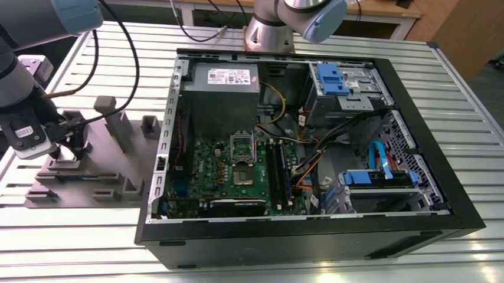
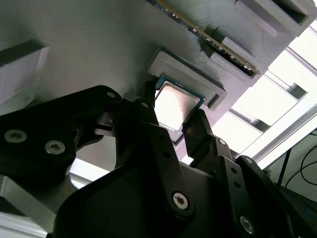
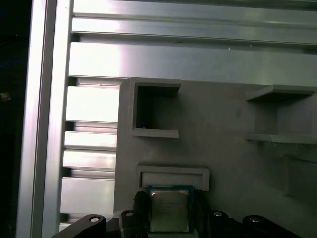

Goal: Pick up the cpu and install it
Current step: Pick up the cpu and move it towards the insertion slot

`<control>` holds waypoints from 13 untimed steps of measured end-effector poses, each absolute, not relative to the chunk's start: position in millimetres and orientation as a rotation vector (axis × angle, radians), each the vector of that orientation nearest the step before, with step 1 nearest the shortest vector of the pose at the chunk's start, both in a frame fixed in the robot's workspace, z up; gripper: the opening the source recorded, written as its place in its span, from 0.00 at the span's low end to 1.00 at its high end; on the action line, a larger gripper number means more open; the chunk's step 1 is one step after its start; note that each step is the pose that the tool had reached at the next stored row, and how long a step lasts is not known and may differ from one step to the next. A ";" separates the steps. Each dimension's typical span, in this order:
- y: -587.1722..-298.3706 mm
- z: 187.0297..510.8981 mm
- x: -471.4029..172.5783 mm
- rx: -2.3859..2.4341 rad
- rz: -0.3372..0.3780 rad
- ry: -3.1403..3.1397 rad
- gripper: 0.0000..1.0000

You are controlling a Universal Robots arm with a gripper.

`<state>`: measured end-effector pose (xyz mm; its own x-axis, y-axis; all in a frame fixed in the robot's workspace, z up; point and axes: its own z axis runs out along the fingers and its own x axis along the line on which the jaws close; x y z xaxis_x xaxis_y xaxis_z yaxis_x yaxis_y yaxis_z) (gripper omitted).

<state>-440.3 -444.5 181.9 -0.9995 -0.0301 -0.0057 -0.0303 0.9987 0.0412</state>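
Evidently the gripper [image 2: 173, 113] straddles the cpu [image 3: 169, 210] at the exterior view's left; whether its jaws clamp it, I cannot tell. Best squeeze evenly, keeping it level.

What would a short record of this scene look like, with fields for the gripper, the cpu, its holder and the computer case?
gripper: shut on the cpu, fingers against two opposite edges
cpu: flat, metal top up, beside the raised rim of its seat
grey fixture: on the slatted table, at the exterior view's left of the case
computer case: lying open, green motherboard exposed
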 end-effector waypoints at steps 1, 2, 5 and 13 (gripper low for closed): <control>-444.5 181.9 -440.3 -0.047 0.065 3.136 0.47; -444.5 181.8 -440.3 -0.047 0.065 3.136 0.47; -444.5 181.8 -440.2 -0.047 0.064 3.136 0.48; -444.5 181.9 -440.3 -0.047 0.064 3.136 0.60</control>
<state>-440.3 -444.5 181.9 -0.9995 -0.0301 -0.0057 -0.0303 0.9987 0.0405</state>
